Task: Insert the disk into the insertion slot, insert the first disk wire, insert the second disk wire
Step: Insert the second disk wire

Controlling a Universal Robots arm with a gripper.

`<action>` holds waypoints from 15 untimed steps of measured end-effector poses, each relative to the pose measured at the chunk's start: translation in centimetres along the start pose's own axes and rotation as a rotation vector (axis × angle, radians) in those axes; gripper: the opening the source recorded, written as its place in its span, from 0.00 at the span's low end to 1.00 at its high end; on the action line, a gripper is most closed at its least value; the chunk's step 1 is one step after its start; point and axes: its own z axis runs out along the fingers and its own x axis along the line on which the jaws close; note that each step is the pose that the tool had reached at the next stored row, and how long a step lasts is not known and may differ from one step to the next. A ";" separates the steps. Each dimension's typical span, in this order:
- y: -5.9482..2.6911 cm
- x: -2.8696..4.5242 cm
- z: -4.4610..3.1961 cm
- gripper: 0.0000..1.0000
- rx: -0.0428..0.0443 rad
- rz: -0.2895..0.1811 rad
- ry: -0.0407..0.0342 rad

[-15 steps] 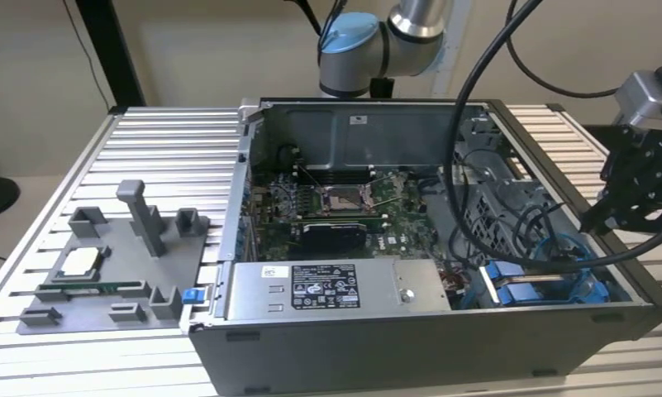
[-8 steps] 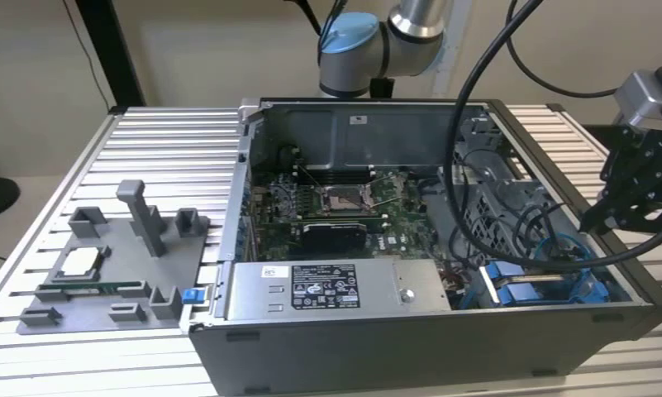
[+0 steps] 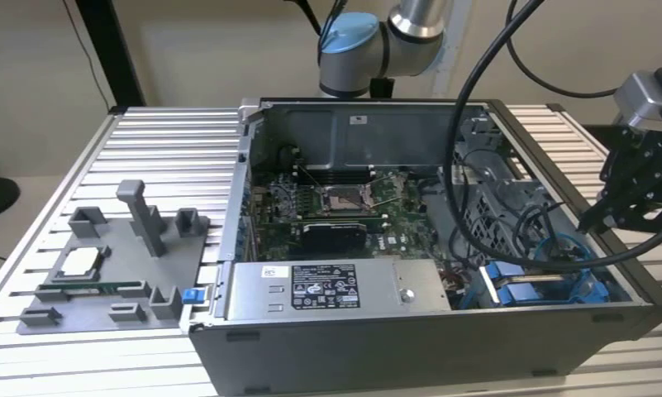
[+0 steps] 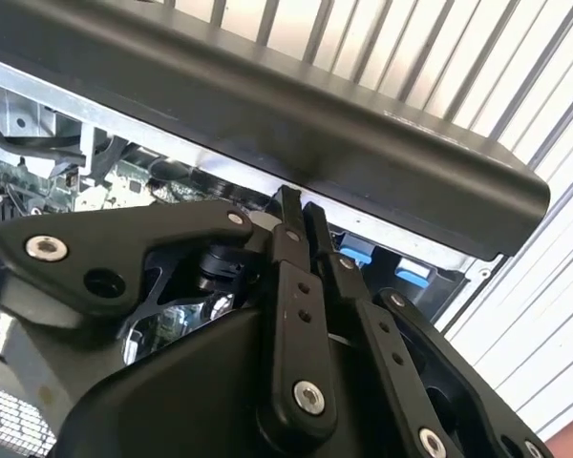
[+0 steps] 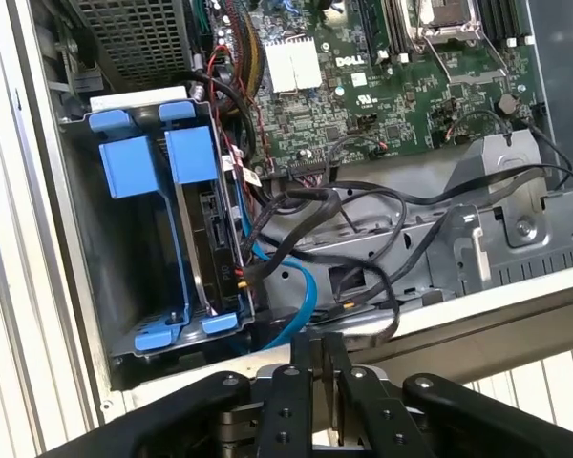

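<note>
a silver ribbed aluminium table (image 3: 165, 149) of long parallel slats carries two things: a dark, open-topped metal computer case (image 3: 419, 351) toward the exterior view's right, and a flat grey plastic fixture plate (image 3: 83, 302) (upright posts rising from it) just beside the case, on the left.

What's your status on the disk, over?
Gripper shut, empty, at the case edge. Disk appears seated in insertion slot. Blue cable and black wires beside it; connection unclear.
</note>
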 end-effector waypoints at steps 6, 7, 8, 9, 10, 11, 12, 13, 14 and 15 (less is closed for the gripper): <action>0.38 -0.24 -1.55 0.00 -0.0042 0.003 0.0008; 0.54 -0.24 -1.75 0.00 -0.0043 0.003 0.0007; 0.74 -0.22 -1.82 0.00 -0.0043 0.003 0.0006; 0.96 -0.17 -1.83 0.00 -0.0043 0.003 0.0006; 1.29 -0.09 -1.82 0.00 -0.0043 0.003 0.0007; 1.65 0.00 -1.81 0.00 -0.0043 0.003 0.0007; 2.05 0.10 -1.78 0.00 -0.0043 0.003 0.0007; 2.48 0.20 -1.77 0.00 -0.0042 0.003 0.0008; 2.93 0.31 -1.76 0.00 -0.0043 0.003 0.0007; 3.37 0.41 -1.74 0.00 -0.0043 0.003 0.0006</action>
